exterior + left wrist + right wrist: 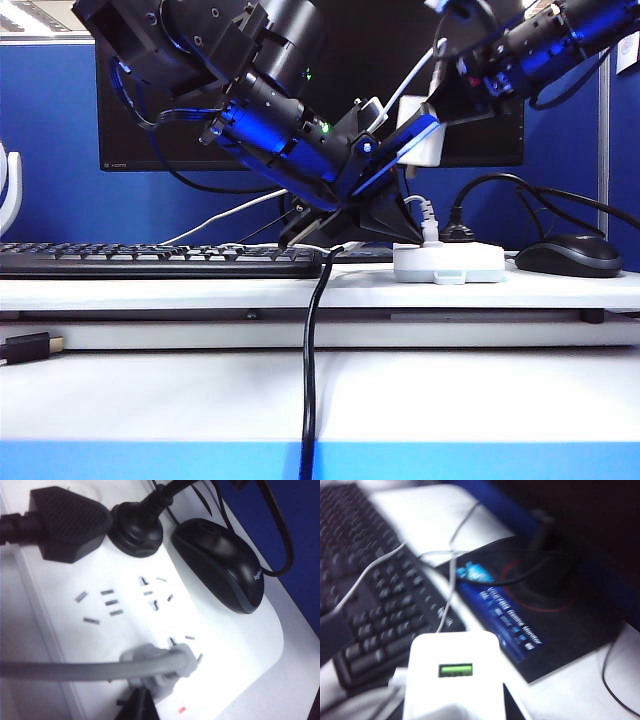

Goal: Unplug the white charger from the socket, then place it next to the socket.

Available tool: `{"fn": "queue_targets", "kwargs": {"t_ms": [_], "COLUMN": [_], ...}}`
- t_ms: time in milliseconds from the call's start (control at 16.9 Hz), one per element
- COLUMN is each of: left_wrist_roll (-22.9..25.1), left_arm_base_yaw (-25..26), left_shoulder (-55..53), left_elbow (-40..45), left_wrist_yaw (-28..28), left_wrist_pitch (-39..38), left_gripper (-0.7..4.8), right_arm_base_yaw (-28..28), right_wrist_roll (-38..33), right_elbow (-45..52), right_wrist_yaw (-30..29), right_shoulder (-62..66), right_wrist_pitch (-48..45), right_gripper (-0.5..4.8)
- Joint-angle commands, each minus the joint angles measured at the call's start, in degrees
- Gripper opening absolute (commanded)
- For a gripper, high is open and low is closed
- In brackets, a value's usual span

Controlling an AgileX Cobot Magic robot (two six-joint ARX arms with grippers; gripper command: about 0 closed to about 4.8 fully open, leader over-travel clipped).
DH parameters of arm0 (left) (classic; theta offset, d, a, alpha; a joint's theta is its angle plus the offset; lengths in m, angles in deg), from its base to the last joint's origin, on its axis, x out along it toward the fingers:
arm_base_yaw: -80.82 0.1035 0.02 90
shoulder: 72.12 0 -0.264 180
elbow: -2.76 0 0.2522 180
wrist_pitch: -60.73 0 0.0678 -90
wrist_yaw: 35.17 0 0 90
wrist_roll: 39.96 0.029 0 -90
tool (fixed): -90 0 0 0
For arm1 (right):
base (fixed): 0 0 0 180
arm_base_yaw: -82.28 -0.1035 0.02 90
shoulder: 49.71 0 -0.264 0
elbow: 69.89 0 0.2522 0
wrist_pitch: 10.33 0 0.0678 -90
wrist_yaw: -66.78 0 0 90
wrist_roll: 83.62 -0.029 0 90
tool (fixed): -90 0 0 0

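One white charger (454,675), blocky with a green port, sits clamped in the right gripper (425,135); left gripper (137,705) empty, open or shut unclear.

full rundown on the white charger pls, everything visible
The white charger is a smooth, plastic-looking white block with rounded corners and a green USB port in one face. It is unplugged and held in the air by the right gripper, jaws shut on it, above the socket and in front of the monitor. In the exterior view it hangs slightly tilted. Its prongs cannot be seen. The right wrist view is blurred.
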State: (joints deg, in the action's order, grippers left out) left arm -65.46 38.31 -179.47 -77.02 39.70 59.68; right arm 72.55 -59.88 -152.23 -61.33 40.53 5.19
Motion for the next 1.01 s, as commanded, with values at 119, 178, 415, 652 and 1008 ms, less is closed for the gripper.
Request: {"fn": "queue_targets", "kwargs": {"t_ms": [119,178,415,652,1008], "left_wrist_roll": [3.23,3.28,10.51,14.86,12.15], "left_arm_base_yaw": [-0.11,-0.11,-0.11,0.28,0.09], "left_shoulder": [4.33,5.40,8.83,10.73,7.26], "left_elbow": [-2.38,-3.13,-7.50,-9.57,-9.55], "left_wrist_yaw": [1.14,2.56,11.78,16.76,15.54], "left_wrist_pitch": [-0.74,-1.79,-11.72,-17.94,-23.32], "left_gripper": [-0.04,-0.04,-0.04,-0.04,-0.04], "right_arm_base_yaw": [2.97,3.13,2.21,1.27,1.31], "right_wrist_roll": [-16.13,-19.15,-22.93,-23.63,-23.76], "right_elbow": [-0.42,-0.39,-0.39,-0.37,-0.37], "right_wrist_yaw": [-0.04,-0.02,-5.07,-5.51,-4.94], "right_shoulder": [-4.09,-4.98,-6.47,-6.34,-6.43], "right_wrist_pitch": [-3.63,-3.34,-2.73,0.66,-1.31], "right_gripper": [-0.01,-0.01,-0.01,-0.01,-0.01]}}
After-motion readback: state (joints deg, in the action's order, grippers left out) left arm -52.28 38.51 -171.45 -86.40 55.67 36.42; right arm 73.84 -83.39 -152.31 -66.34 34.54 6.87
